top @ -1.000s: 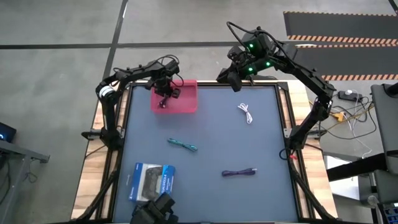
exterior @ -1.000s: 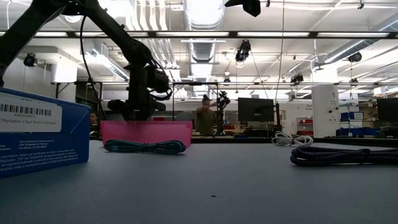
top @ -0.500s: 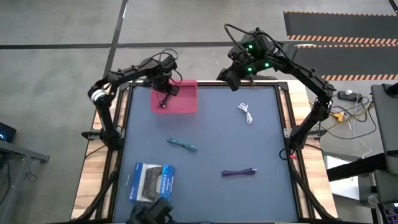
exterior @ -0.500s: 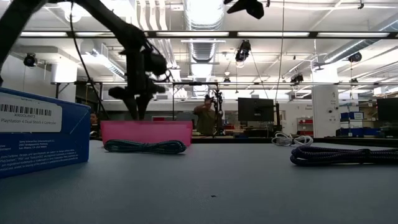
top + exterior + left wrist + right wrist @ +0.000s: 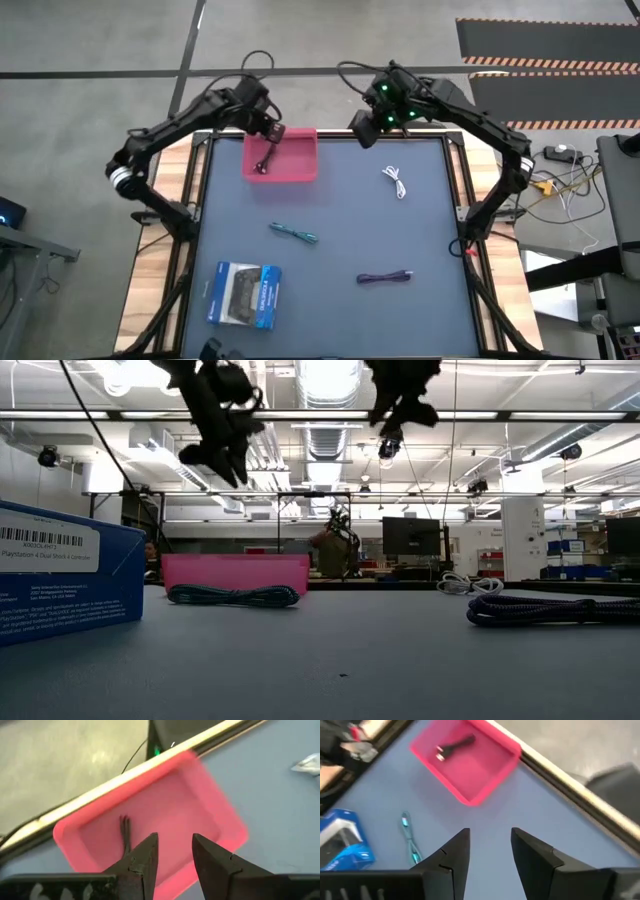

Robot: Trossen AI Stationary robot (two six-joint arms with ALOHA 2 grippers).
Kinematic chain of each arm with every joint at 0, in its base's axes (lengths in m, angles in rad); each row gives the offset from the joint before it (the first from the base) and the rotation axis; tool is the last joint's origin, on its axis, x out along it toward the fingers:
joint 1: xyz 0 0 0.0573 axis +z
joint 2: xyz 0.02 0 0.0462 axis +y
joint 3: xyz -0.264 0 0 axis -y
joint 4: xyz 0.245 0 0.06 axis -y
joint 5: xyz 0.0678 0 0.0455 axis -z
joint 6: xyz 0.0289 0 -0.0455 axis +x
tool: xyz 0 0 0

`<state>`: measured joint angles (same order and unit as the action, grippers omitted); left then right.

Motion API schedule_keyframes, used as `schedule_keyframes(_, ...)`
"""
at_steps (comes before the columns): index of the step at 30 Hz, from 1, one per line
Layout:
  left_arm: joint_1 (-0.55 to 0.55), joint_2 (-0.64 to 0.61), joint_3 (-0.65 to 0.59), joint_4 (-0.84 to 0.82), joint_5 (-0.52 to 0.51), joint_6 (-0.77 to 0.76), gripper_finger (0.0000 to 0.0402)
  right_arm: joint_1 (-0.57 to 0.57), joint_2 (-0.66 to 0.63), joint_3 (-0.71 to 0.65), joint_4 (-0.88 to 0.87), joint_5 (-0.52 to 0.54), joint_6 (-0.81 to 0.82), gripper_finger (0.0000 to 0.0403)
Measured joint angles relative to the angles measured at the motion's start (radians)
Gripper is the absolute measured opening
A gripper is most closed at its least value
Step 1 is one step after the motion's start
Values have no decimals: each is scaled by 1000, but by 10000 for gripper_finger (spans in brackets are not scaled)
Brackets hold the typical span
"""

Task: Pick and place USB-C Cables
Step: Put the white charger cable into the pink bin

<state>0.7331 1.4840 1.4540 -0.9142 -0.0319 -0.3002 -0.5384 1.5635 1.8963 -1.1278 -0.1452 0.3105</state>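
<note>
USB-C cables spread over the grey-blue surface [image 5: 330, 230] from above: thin black cable [image 5: 264, 163] lying inside the shallow pink plastic tray [image 5: 300, 166] at the far left, white coiled cable [image 5: 396, 182] far right, teal-blue bundled cable [image 5: 294, 233] mid-surface, dark purple bundled cable [image 5: 385, 277] nearer on the right, blue-and-white boxed game controller [image 5: 243, 293] at the near left. Left claw [image 5: 274, 132] raised over the tray's far edge; right claw [image 5: 362, 130] above the far edge of the surface, beside the tray. At table height: teal-blue cable [image 5: 233, 596] just in front of the tray [image 5: 236, 573], purple cable [image 5: 553, 610] at right, white cable [image 5: 462, 584] farther back, box [image 5: 65, 575] at left, both claws high overhead. Left wrist: left claw [image 5: 174, 856] open and empty, black cable [image 5: 125, 831] in the tray [image 5: 210, 805] below. Right wrist: right claw [image 5: 490, 851] open and empty, tray [image 5: 485, 775] with black cable [image 5: 456, 746], teal-blue cable [image 5: 410, 839] and box [image 5: 342, 842] beyond.
</note>
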Motion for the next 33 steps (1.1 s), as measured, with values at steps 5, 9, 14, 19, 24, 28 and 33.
schedule_keyframes(5,-33,-59,0,58,0,-6,103,-52,0,-108,10,0,43,132)
schedule_keyframes(9,-60,-77,0,97,0,-6,103,-93,0,-206,9,-1,103,132)
schedule_keyframes(14,-86,-80,0,125,0,-7,103,-142,0,-338,3,-10,173,139)
schedule_keyframes(19,-105,-79,0,121,0,-7,103,-186,0,-450,2,-12,196,157)
schedule_keyframes(24,-114,-79,0,121,1,-7,103,-206,0,-538,6,-12,203,178)
schedule_keyframes(28,-115,-79,0,121,1,-7,103,-209,1,-599,23,-19,207,189)
schedule_keyframes(33,-115,-79,0,122,1,-7,103,-201,1,-658,35,-20,216,192)
